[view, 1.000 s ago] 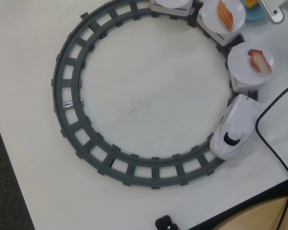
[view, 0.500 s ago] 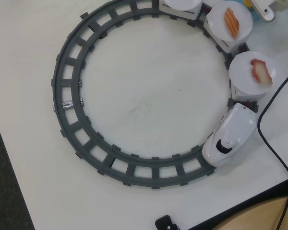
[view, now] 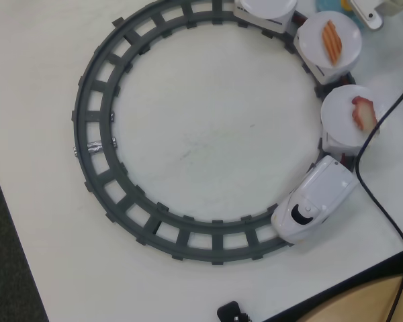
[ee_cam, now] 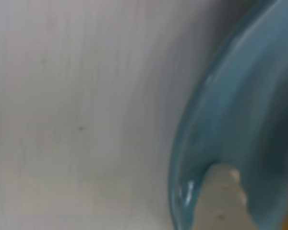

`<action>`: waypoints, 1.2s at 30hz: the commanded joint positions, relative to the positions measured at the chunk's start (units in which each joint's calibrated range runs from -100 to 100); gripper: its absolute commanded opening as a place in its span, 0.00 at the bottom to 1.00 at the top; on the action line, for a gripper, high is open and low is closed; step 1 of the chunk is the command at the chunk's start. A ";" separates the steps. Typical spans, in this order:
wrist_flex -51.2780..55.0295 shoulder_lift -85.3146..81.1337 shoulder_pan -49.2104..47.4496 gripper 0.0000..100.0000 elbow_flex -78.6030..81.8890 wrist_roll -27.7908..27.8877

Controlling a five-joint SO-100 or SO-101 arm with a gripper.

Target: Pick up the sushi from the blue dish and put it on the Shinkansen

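My wrist view: blurred, blue dish (ee_cam: 230, 110) fills right side, one pale fingertip (ee_cam: 223, 201) over its rim. Claw opening — can't tell. Sushi only partly visible to me. Overhead: Shinkansen (view: 316, 200) on grey track (view: 97, 144); trailing plates carry striped orange piece (view: 332, 39) and red-white piece (view: 363, 113).

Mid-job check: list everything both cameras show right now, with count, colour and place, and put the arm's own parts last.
White toy bullet train: one, white with a black window, lower right of the grey track, overhead view.
Round white plates on the train cars: three, upper right; one cut off by the top edge.
Orange-and-white striped sushi piece: one, on the middle plate.
Red-and-white sushi piece: one, on the plate nearest the train's nose.
Grey ring track: one, centre of the white table.
Black cable: one, right edge.
Round light blue dish: one, right side of the wrist view, blurred.
Yellow-orange sushi piece: one, in the blue dish, only partly visible.
Tool fingertip: one, whitish, over the dish rim, bottom of the wrist view; open or shut unclear.
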 commanded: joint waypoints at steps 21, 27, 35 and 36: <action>0.69 -20.35 4.20 0.02 4.79 -0.38; 0.69 -35.38 1.65 0.02 16.64 -0.38; 0.18 -60.10 -3.99 0.02 34.68 -0.38; 0.01 -62.86 -5.31 0.02 36.65 -0.38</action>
